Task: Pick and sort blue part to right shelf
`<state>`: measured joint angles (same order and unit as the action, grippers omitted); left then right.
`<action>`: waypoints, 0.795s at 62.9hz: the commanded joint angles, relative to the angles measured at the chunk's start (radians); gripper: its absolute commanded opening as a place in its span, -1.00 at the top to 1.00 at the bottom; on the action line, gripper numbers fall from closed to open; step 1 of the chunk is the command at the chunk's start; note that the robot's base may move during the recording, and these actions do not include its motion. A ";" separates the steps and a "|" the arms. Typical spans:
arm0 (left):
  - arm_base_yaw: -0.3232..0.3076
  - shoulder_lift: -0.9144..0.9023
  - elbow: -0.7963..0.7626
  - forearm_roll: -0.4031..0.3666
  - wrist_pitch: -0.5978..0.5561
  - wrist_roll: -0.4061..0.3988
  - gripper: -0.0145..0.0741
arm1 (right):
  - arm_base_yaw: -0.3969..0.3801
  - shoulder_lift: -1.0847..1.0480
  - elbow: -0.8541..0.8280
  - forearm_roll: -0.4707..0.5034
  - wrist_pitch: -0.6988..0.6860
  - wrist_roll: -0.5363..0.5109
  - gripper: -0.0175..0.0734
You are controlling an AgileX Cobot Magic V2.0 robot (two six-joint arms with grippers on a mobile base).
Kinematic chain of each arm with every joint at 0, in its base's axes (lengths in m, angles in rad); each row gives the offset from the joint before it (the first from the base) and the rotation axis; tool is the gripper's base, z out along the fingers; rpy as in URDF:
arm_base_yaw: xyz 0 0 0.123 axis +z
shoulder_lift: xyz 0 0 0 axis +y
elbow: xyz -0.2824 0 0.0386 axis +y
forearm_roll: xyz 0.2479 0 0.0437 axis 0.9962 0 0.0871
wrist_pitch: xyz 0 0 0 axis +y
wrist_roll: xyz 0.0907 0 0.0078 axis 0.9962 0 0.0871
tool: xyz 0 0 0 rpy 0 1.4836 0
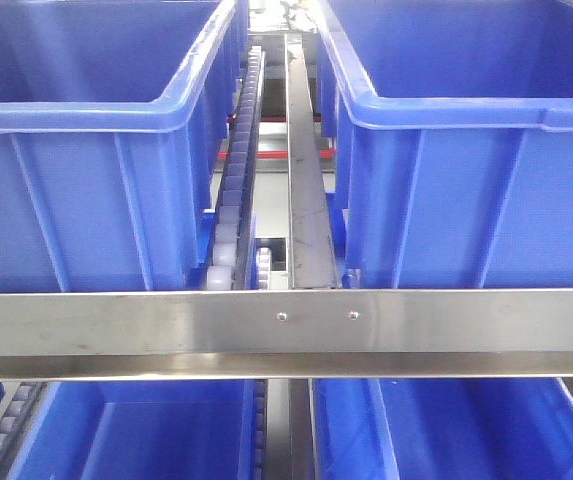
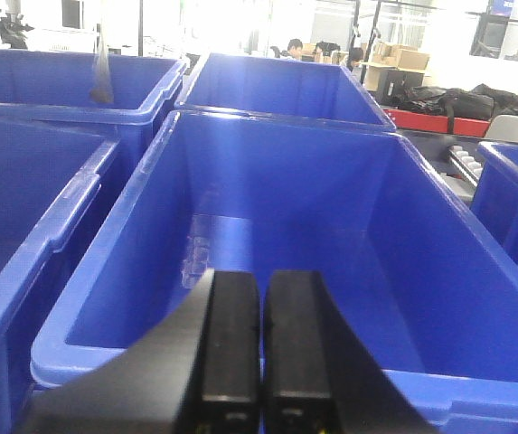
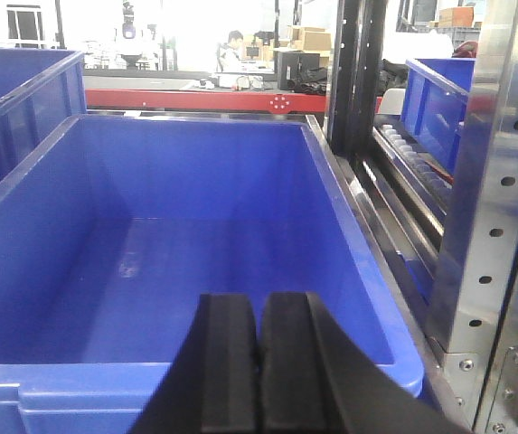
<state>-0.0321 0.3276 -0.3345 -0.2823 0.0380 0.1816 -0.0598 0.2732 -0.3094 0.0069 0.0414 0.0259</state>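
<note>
the left wrist view looks down into a deep blue bin [image 2: 268, 226] whose floor shows bare, with the left gripper [image 2: 260, 362] at the bottom of the picture, its two black fingers pressed together on nothing. the right wrist view shows the same for the right gripper [image 3: 260, 371], jaws closed and empty, over another bin [image 3: 195, 235] next to a steel shelf post [image 3: 503, 208]. the front view shows only bins, a roller track [image 1: 234, 200] between them and a steel crossbar [image 1: 286, 320]. the blue part is not visible in any view, so its weight, stiffness and best hold cannot be judged yet. blue on blue would be hard to spot. i judge the jaws must open before any pick.
</note>
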 commanded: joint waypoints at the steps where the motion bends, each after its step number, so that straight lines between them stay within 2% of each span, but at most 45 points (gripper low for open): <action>1: 0.000 0.008 -0.027 -0.007 -0.075 -0.006 0.39 | -0.005 0.006 -0.029 0.001 -0.084 0.001 0.52; 20: 0.000 0.008 -0.027 -0.007 -0.075 -0.006 0.39 | 0.000 -0.146 0.160 -0.034 -0.108 0.001 0.52; 33: 0.000 0.008 -0.027 -0.007 -0.075 -0.006 0.39 | 0.002 -0.308 0.309 0.028 -0.169 0.001 0.52; 50: 0.000 0.008 -0.027 -0.007 -0.073 -0.006 0.39 | 0.062 -0.306 0.319 0.022 -0.148 0.001 0.52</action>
<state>-0.0321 0.3276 -0.3342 -0.2823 0.0401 0.1816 -0.0036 -0.0089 0.0299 0.0297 -0.0157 0.0259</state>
